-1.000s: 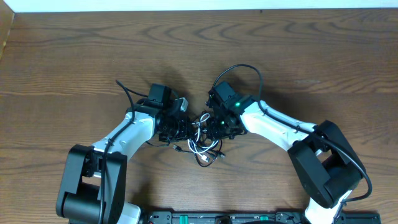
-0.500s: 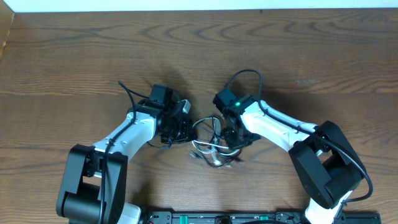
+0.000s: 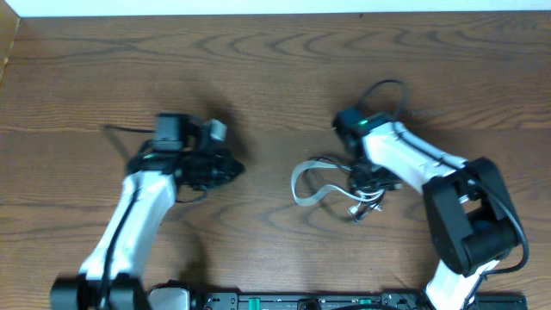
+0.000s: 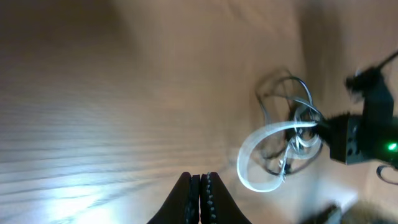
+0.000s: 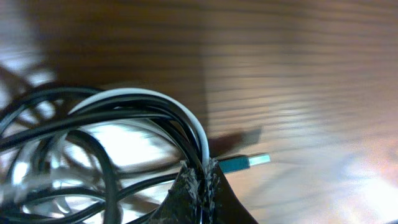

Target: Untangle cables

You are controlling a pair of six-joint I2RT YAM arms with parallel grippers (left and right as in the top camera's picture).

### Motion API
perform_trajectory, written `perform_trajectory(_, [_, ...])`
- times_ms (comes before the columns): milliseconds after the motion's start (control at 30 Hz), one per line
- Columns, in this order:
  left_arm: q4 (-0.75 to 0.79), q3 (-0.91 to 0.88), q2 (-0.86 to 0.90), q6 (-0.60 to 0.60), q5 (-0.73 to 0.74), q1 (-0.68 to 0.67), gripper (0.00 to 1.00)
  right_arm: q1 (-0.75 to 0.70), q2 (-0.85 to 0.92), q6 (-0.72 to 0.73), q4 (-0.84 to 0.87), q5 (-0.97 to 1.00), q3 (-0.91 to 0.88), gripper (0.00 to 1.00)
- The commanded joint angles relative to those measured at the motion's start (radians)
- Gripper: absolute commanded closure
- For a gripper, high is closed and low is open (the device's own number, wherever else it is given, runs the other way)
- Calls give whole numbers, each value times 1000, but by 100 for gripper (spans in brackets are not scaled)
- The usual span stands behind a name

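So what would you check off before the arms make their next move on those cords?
1. Right tool grips the cables: ok, shut on the bundle.
2. Left tool free: ok, shut, holding nothing.
3. Left tool apart from the bundle: ok, bare table between.
4. Black and white cords separated: not ok, loops bunched together.
5. Which cord the blue plug ends: cannot tell.

I can read no text, label, brand, number or sign on anything in my three views.
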Motion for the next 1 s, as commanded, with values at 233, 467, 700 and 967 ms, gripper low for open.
perform_trajectory(233, [-8, -8, -236, 3, -39, 119, 92, -80, -5, 4, 35, -99, -8, 99])
perform_trajectory(467, [-27, -8, -209, -17, -36, 52, 65, -48, -5, -155, 146, -549, -8, 99])
perform_trajectory(700, [-58, -8, -98, -18, -35, -68, 52, -17, -5, -116, 222, -754, -8, 99])
perform_trajectory(967, [-60, -8, 55, -80, -36, -233, 36, 34, -5, -102, 255, -754, -8, 99])
